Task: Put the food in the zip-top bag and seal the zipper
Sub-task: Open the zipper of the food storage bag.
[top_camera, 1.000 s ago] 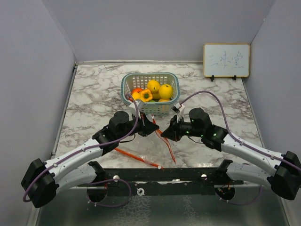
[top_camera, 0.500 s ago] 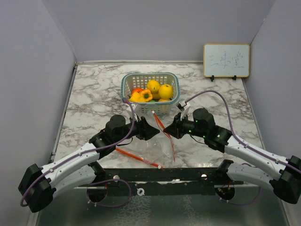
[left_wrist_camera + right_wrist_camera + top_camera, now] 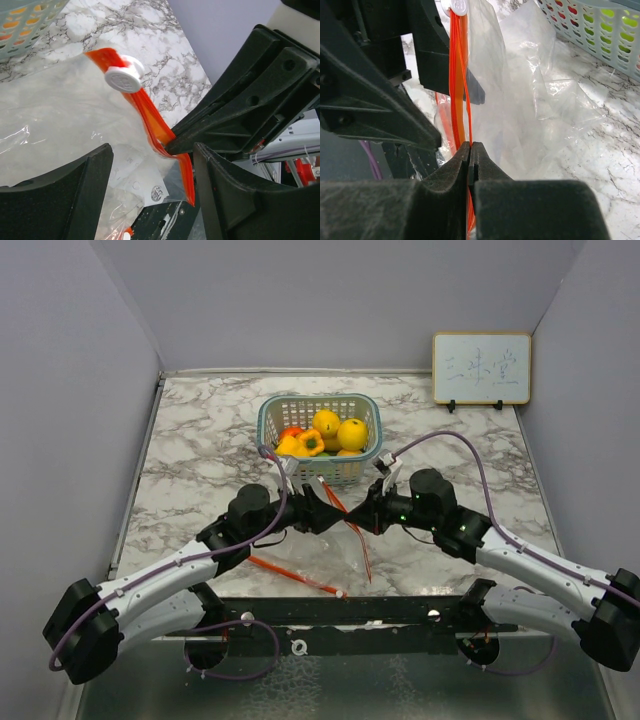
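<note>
The food (image 3: 325, 432), yellow round fruits, a yellow-orange pepper and a red piece, lies in the teal basket (image 3: 268, 415). The clear zip-top bag (image 3: 318, 552) hangs crumpled between both grippers, in front of the basket. Its orange-red zipper (image 3: 150, 112) carries a white slider (image 3: 122, 79). My right gripper (image 3: 470, 146) is shut on the zipper strip (image 3: 459, 75), holding that edge up off the table. My left gripper (image 3: 150, 192) is open, and its fingers (image 3: 235, 200) straddle the bag's zipper strip. Seen from above, the two grippers' tips nearly meet (image 3: 340, 517).
A small whiteboard (image 3: 481, 368) stands at the back right against the wall. The basket's lattice wall (image 3: 600, 30) is close behind the bag. Grey walls close in the marble table (image 3: 200, 440) on three sides.
My left gripper has opened and let go of the bag's strip. The right gripper stays shut on the zipper, and the bag's edge has risen a little with it.
</note>
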Tool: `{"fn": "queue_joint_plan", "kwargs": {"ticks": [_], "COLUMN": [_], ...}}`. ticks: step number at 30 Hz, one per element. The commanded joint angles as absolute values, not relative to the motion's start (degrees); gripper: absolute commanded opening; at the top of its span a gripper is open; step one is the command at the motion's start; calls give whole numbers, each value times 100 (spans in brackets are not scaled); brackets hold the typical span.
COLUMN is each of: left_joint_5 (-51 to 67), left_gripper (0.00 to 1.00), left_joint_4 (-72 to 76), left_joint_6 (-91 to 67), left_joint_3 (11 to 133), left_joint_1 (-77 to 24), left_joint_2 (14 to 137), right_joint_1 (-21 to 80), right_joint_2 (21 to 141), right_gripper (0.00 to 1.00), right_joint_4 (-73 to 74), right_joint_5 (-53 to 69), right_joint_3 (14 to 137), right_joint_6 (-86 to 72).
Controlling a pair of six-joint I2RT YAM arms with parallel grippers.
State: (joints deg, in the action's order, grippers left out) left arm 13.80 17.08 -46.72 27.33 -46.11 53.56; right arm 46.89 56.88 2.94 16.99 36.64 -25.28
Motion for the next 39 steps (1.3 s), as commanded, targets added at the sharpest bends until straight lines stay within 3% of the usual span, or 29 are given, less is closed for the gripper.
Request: {"fn": "queue_joint_plan", "kwargs": {"ticks": [1, 5, 10, 16, 20, 31, 39], "left_joint_5": [1138, 1074, 967, 893, 1071, 1259, 1281], "left_gripper": [65, 45, 37, 0, 0, 0, 0], "left_joint_4": [2189, 2381, 2575, 2644, 1909, -3099, -4666], "left_joint_6": [-5018, -5081, -5064, -5087, -5071, -4125, -4017], "left_joint_3": [2566, 2493, 2461, 2510, 2881, 4761, 5151], "left_joint_1": [-4608, -4607, -4603, -4606, -4605, -4597, -4597], "left_joint_2": [5495, 5572, 5670, 5850, 5796, 4724, 4374], "right_joint_1": [4702, 4702, 4702, 4702, 4702, 4702, 4702], "right_joint_2": [5640, 5561, 5436, 5288, 5213, 5261, 5733], "right_gripper": [2, 2, 2, 2, 2, 2, 2], "right_joint_4": [68, 46, 80, 307, 754, 1791, 1380], "right_joint_5": [1881, 1944, 2109, 1972, 1058, -2488, -3323], "right_joint_3": [3682, 3659, 3643, 3647, 3732, 3917, 3874], "right_joint_6": [-2543, -2557, -2520, -2532, -2615, -3111, -3226]}}
